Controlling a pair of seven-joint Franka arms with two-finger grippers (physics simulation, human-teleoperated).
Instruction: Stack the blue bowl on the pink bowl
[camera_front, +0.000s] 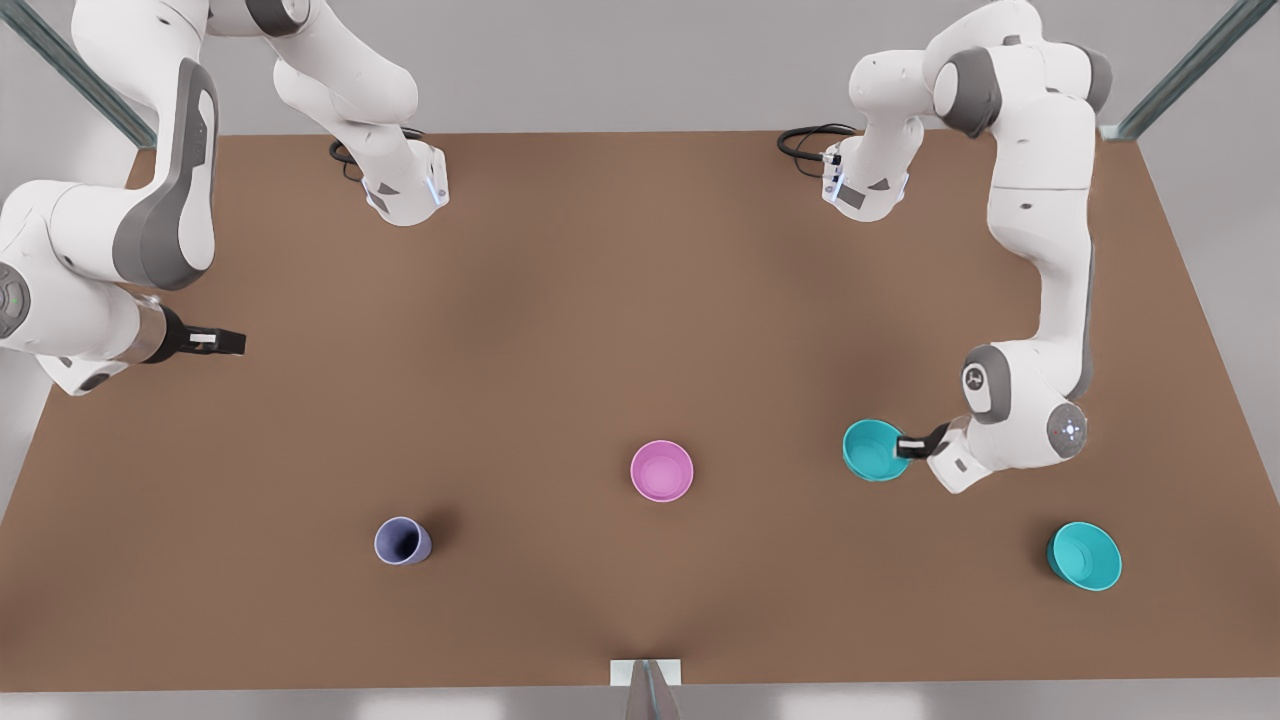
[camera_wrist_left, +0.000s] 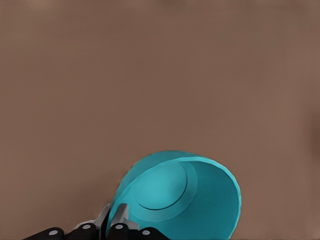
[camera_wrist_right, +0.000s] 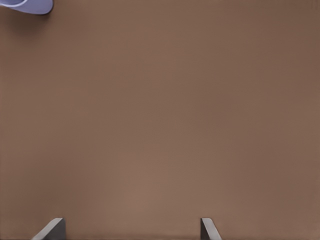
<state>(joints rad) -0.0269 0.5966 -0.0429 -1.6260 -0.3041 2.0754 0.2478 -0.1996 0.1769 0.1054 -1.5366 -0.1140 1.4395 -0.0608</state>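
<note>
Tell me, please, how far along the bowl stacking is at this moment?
Done: the left claw is shut on the rim of the blue bowl. In hand: carrying it; the left wrist view shows it tilted. Left: move it over the pink bowl, which sits empty, and set it inside. The right claw waits open at the front view's left.

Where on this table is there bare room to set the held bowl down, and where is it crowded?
Bare table spans the far half between the right gripper and the left gripper, which is shut on the blue bowl. Gaps also lie between the purple cup and the pink bowl. Tightest: around the second teal bowl.
</note>
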